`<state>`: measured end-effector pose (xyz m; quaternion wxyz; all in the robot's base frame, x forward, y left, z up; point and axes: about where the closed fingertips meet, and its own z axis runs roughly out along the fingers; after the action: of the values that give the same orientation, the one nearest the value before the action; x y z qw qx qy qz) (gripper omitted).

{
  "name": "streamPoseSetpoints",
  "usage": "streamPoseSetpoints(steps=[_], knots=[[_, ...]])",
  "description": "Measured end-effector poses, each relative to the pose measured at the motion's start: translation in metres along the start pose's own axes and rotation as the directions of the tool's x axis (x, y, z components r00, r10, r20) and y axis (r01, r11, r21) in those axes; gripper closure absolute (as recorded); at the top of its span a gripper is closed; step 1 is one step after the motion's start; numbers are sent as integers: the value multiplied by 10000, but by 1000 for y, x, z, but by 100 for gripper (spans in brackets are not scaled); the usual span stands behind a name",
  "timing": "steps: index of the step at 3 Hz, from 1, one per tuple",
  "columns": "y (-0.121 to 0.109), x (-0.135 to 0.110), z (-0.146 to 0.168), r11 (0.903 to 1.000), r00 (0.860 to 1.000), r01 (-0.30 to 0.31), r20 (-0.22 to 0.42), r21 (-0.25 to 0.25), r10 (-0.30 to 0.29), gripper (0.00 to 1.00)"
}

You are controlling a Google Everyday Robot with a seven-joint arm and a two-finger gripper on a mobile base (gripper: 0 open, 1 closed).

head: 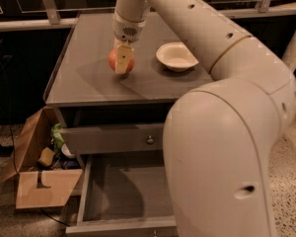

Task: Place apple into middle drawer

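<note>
The red-orange apple [112, 59] is held just above the grey cabinet top [84, 83], left of centre. My gripper [122, 60] reaches down from the arm onto it. One pale finger [122, 58] lies across the apple's front and the other is hidden behind it, so the gripper is shut on the apple just above the top. The middle drawer [123, 196] is pulled open low down in front of the cabinet. Its grey floor is bare, and my arm's large shell hides its right part.
A white bowl [176, 56] stands on the top to the right of the apple. The upper drawer [108, 138], with a small round knob [150, 140], is nearly closed. An open cardboard box [39, 186] with clutter lies on the floor at the left. A railing runs behind the cabinet.
</note>
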<state>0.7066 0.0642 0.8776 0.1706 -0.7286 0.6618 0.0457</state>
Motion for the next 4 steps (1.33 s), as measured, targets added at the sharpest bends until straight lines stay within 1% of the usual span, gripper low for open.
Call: streamPoseSetpoints(steps=[1, 2, 3, 4], knots=[[13, 8, -42, 9907, 9993, -373, -51, 1307, 383, 100], [39, 13, -85, 9607, 9963, -769, -171, 2668, 845, 100], [90, 35, -100, 9277, 9832, -1476, -507, 3430, 1752, 100], [127, 55, -91, 9179, 9683, -2020, -708, 3414, 2394, 100]])
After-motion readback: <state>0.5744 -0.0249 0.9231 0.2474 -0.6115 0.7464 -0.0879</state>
